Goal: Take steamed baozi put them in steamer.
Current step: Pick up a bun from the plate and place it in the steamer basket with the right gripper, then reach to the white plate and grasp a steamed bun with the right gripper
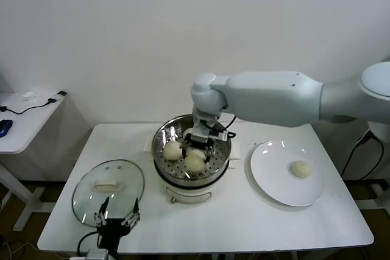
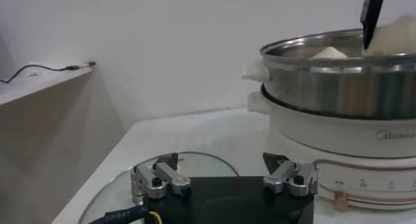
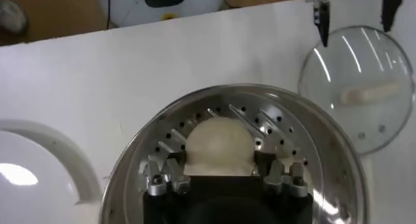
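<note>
Right hand (image 1: 200, 145) is down inside the steamer (image 1: 168, 173), fingers clamped on either side of a baozi (image 3: 218, 147) that sits on or just above the perforated tray; the right wrist view shows the bun squarely between the two fingertips, so it reads as grasped, not let go. Likely held this way because the bun is at its drop spot and only release remains. Two more baozi (image 1: 172, 150) (image 1: 194, 161) already lie on the tray, just beside the hand, toward the left and far sides of the pot, so the held one fills the free near part. One last baozi (image 1: 300, 169) waits on the white plate (image 1: 271, 186) toward the right edge of the counter (image 1: 244, 223), well apart from the hand. Steamer stands mid-counter. The glass lid (image 1: 85, 196) lies flat near the front-left corner, set aside so the pot stays open for loading. Left hand (image 1: 116, 217) hangs at the front edge over the lid's near rim, fingers spread, gripping nothing, idle.
</note>
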